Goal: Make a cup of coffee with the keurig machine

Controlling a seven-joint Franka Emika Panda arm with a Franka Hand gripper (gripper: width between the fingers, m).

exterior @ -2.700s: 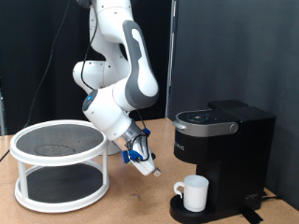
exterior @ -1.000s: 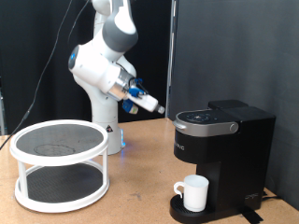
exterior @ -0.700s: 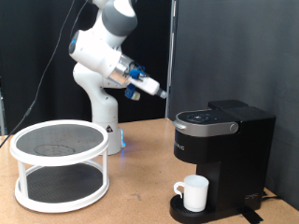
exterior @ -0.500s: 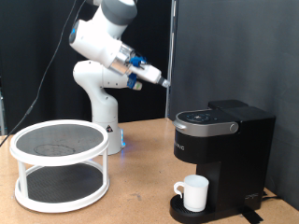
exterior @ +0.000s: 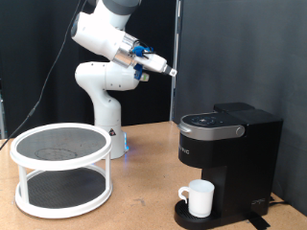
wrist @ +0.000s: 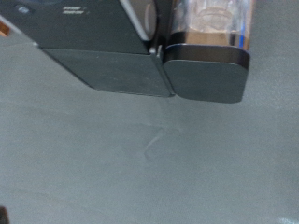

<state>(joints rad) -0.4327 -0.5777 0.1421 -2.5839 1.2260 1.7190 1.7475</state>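
Observation:
The black keurig machine (exterior: 230, 153) stands on the table at the exterior view's right, with its silver-rimmed lid down. The white cup (exterior: 200, 198) sits on the machine's round drip base under the spout, handle towards the exterior view's left. My gripper (exterior: 168, 70) hangs high in the air, up and to the exterior view's left of the machine, with its fingers pointing towards the exterior view's right. The fingers look closed together, with nothing between them. The wrist view shows the machine (wrist: 103, 47) from above and far off; my fingers do not show there.
A white two-tier round rack with mesh shelves (exterior: 59, 168) stands on the wooden table at the exterior view's left. My white arm base (exterior: 101, 105) is behind it. A black curtain hangs behind the machine.
My arm has swung up from low over the table between rack and machine. The gripper has risen well above the machine's top and turned to point right. Cup and machine have not moved.

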